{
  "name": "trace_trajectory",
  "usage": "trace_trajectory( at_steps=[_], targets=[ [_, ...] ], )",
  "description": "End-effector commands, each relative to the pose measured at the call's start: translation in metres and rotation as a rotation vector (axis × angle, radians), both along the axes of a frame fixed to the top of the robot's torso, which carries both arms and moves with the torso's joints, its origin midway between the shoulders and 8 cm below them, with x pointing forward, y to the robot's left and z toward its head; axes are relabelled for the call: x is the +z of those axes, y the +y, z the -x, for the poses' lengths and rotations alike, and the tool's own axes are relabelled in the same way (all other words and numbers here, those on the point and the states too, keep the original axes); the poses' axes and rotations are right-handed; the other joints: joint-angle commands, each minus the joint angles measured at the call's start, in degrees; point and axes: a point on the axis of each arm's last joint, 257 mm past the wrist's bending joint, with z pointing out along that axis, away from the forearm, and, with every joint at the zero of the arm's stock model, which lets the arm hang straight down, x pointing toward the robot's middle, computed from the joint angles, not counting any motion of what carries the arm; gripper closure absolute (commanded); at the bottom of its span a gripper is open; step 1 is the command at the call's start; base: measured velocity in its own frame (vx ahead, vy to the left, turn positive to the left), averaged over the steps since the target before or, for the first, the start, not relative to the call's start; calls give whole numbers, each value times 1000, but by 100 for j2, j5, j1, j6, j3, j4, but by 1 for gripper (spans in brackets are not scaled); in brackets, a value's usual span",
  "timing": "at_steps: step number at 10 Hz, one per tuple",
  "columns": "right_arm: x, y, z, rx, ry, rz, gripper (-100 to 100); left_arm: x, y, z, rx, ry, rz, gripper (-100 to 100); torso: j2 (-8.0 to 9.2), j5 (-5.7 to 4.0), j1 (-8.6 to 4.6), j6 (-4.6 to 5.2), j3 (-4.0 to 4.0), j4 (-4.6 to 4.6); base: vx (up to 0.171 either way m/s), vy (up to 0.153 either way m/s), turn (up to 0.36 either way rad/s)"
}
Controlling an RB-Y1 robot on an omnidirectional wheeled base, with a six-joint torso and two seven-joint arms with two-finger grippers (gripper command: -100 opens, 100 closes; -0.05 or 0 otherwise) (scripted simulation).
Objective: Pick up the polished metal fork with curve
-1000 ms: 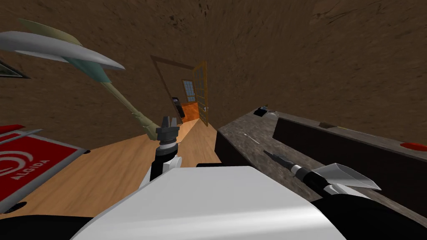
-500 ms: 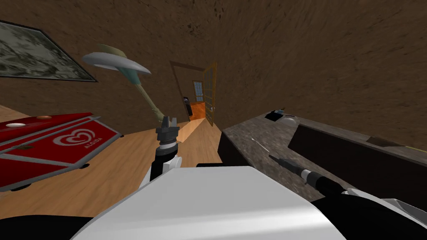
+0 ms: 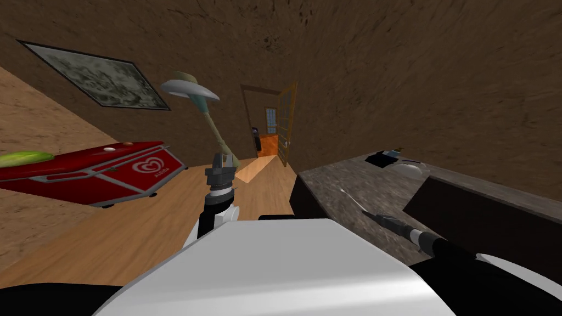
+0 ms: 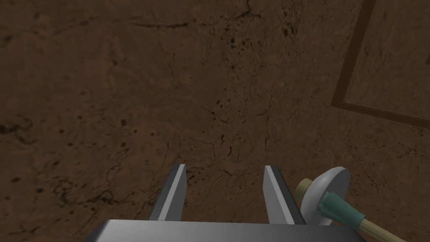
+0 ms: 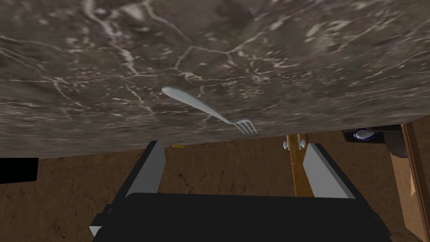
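The fork [image 5: 205, 108] is slim and light grey, with a curved handle. It lies flat on the dark marbled counter [image 5: 294, 50], near the counter's edge. My right gripper [image 5: 235, 164] is open and hovers just short of the handle's end without touching them. In the head view the fork [image 3: 351, 198] is a thin pale line on the counter [image 3: 329, 184], right ahead of my right gripper [image 3: 377, 217]. Held up in front of my chest, my left gripper [image 3: 219, 160] is also open [image 4: 222, 189] and holds nothing.
A red freezer chest [image 3: 110, 171] stands on the wooden floor to the left. A floor lamp [image 3: 206, 109] leans beside an open door [image 3: 286, 129] ahead. The counter has a raised dark back part [image 3: 483, 214] and small items [image 3: 398, 162] at its far end.
The whole head view has swung, so I have turned: the freezer, lamp, door and counter all slid to the right. My right gripper keeps its place just behind the fork.
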Motion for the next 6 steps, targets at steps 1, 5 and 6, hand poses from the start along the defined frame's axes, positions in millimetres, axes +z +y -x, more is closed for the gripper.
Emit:
trace_trajectory(
  at_steps=[1,5,6],
  targets=[
    [-4,-13,22,-5,67,13,-100,0,0,0,0,0,0,0,0,0,0,0,0,0,-14,-34,371],
    [-15,-38,68,-42,198,18,-100,0,0,0,0,0,0,0,-3,0,3,2,-2,0,-12,-26,341],
    [-15,-38,69,-43,198,18,-100,0,0,0,0,0,0,0,-3,3,6,-3,-2,-1,-10,-20,250]
  ],
)
